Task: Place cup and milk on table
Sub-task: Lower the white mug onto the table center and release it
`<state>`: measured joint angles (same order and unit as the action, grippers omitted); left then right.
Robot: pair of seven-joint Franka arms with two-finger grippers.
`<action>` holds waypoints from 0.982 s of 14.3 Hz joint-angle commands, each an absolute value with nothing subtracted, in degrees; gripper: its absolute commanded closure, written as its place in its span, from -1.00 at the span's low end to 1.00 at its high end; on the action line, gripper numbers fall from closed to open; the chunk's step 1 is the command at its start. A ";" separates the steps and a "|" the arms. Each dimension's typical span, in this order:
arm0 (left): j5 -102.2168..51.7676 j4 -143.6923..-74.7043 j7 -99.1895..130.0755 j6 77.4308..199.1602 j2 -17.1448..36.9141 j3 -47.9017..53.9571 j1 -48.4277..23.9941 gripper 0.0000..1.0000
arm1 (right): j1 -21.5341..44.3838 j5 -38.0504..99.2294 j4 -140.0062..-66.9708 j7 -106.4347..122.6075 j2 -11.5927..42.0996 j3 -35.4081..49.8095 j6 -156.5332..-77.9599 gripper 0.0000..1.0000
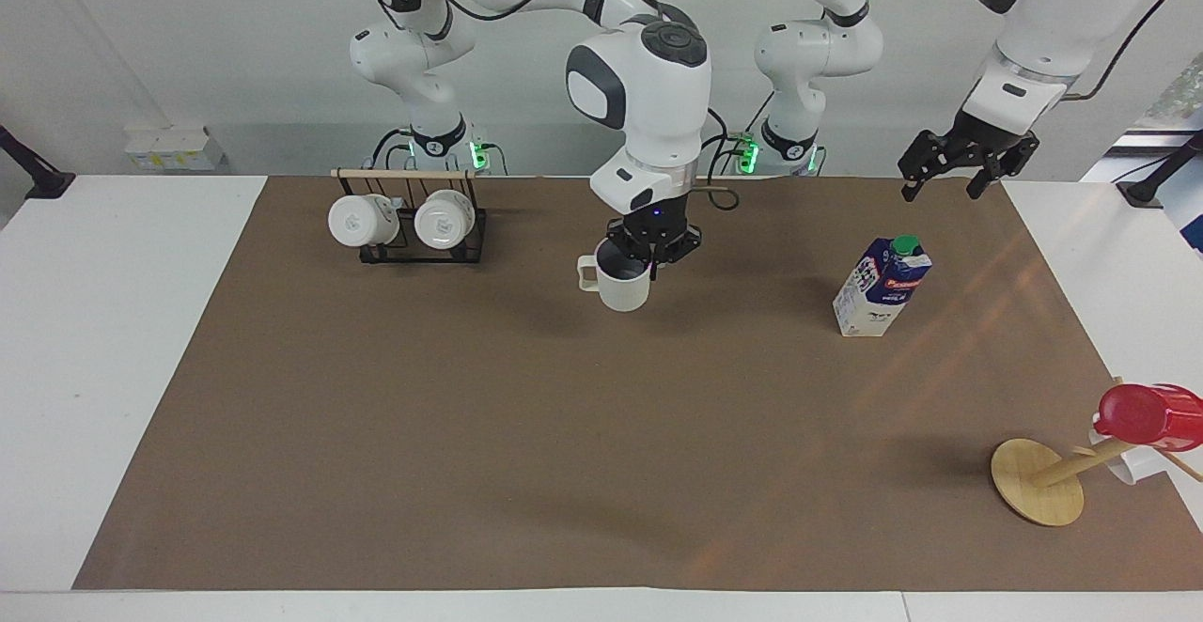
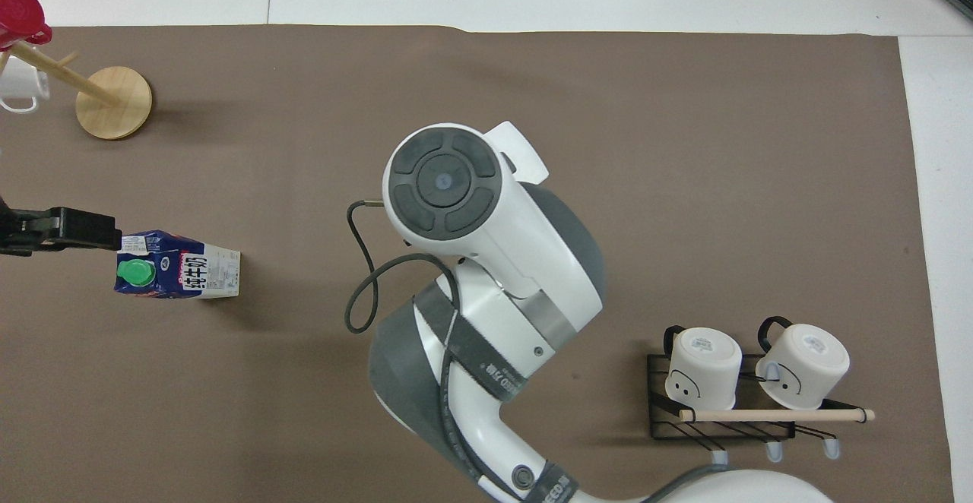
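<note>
My right gripper [image 1: 650, 260] is shut on the rim of the cup [image 1: 622, 282], a light grey-white mug with a dark inside. It holds the cup upright, well above the brown paper [image 1: 564, 434] on the table [image 1: 113, 321]. In the overhead view the right arm hides the cup. The milk [image 1: 883, 288] stands upright on the paper toward the left arm's end and also shows in the overhead view [image 2: 179, 275]. My left gripper [image 1: 943, 185] is open and empty in the air, apart from the milk.
A black wire rack [image 1: 409, 227] with two white logo mugs stands near the right arm's base. An upright wooden mug tree [image 1: 1038, 481] carries a red cup [image 1: 1147, 415] at the left arm's end, farther from the robots than the milk.
</note>
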<state>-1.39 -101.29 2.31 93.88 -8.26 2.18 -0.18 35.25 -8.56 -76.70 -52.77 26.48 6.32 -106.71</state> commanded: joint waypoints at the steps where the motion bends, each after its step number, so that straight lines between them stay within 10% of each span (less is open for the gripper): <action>1: -1.58 -100.20 2.29 92.73 -7.91 2.81 0.88 -1.00 | 35.94 -10.46 -78.48 -58.43 28.47 6.50 -110.73 1.00; 12: -1.58 -100.20 2.29 92.72 -7.91 2.81 0.88 -1.00 | 39.11 -11.60 -87.71 -61.17 30.67 6.50 -119.79 1.00; 14: -1.58 -100.20 2.29 92.72 -7.82 2.81 0.88 -1.00 | 39.02 -11.69 -87.72 -61.26 30.67 6.42 -119.71 0.09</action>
